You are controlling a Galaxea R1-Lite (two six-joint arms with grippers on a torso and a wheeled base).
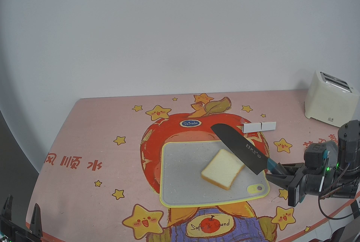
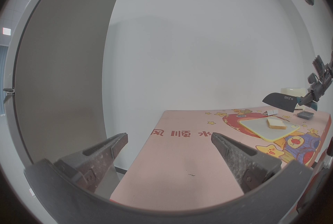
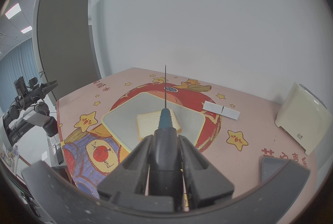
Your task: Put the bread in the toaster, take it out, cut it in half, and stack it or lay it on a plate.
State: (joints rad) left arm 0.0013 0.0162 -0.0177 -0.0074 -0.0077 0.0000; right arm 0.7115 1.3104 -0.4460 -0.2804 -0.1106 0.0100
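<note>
A slice of bread (image 1: 222, 169) (image 3: 150, 125) (image 2: 276, 123) lies flat on the grey cutting board (image 1: 183, 175) (image 3: 121, 119) (image 2: 256, 126), toward its right side. My right gripper (image 1: 279, 175) (image 3: 165, 151) is shut on the handle of a black knife (image 1: 240, 147) (image 3: 165, 89) (image 2: 281, 101), whose blade hangs edge-down above the right part of the bread. The cream toaster (image 1: 330, 98) (image 3: 304, 117) stands at the table's far right. My left gripper (image 1: 20, 212) (image 2: 166, 157) is open and holds nothing, off the table's near left corner.
The table wears a pink cartoon cloth (image 1: 112, 122). A white knife rest (image 1: 258, 126) (image 3: 221, 110) lies behind the board. A small dark tray (image 2: 305, 114) sits near the table's right edge. A grey panel (image 2: 62, 72) stands left of the table.
</note>
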